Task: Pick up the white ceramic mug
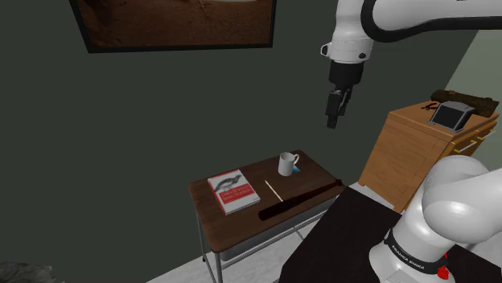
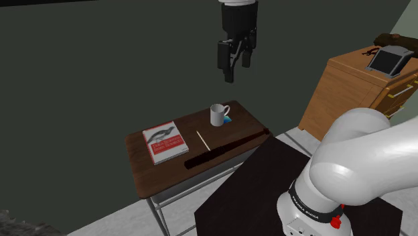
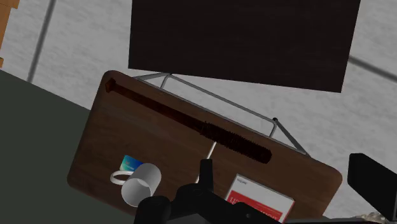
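The black gripper [image 2: 236, 70] hangs high above the far side of a small dark wooden table [image 2: 144, 175], its 2 fingers standing apart with nothing between them. It is well apart from everything on the table top.

The white mug [image 1: 288, 164] stands upright near the table's far edge, toward the shoulder view's right. The gripper is above it and somewhat further to that view's right. A small blue item [image 1: 297, 170] lies just beside the mug's base, on its right in the shoulder view; what it is cannot be told. In the wrist view the mug's open mouth and ring handle show, with the blue item next to the handle.

To the mug's left in the shoulder view, a red and white book [image 1: 233, 191] lies flat, with a dark drawing on the white part of its cover. Between book and mug lies a thin pale stick [image 1: 273, 190], apart from both. A long dark bat [image 1: 299, 201] lies along the table's near edge, its thin end reaching the right corner.

The arm's black stand [image 1: 338, 241] sits on the near side of the table. At the shoulder view's right stands a light wooden chest of drawers [image 1: 406, 157] with a grey device [image 1: 450, 114] on top. A dark-framed picture [image 1: 173, 24] hangs on the dark wall behind the table
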